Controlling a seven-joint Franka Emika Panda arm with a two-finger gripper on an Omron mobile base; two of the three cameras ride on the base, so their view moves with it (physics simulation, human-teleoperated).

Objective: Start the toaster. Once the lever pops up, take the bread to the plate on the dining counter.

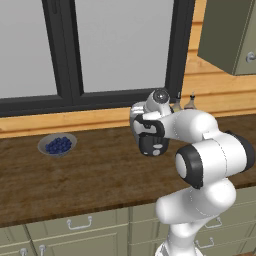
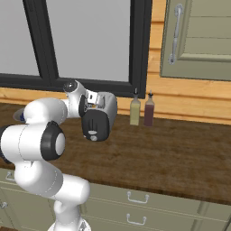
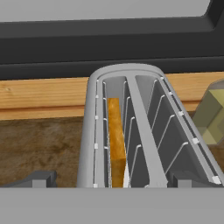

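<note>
Hand: the hand (image 3: 109, 181) was held wide open and empty, poised just above the near end of the toaster (image 3: 131, 127), with one dark fingertip (image 3: 37, 179) seen off the left side of the body and the other over its right part.
Toaster: it was stood on the brown wooden worktop (image 1: 75, 175) under the window (image 1: 100, 45); in the base views it was only partly hidden by the hand, its black end panel (image 2: 95, 124) facing outward.
Lever: it could not be picked out with certainty; whether it was up or down was not settled by the frames.
Bread: one tan slice (image 3: 115, 140) was seen edge-on, sunk in the left slot, upright between the wire guides; the right slot was seen empty.
Bowl: a small grey bowl (image 1: 57, 145) holding blue berries was set well to the left on the same worktop.
Bottles: two bottles (image 2: 135, 110) were stood just beside the toaster against the back wall, one pale, one dark.
Plate and dining counter: nothing could be said about their place.
Stage: judged to be early, with the lever press probably not yet made.
Risk: the small tab might be missed and the dial or shell pushed instead, so that the light toaster was shoved towards the bottles.
Risk: a wide fingertip might be caught on the slot rim if the descent were off-centre.
</note>
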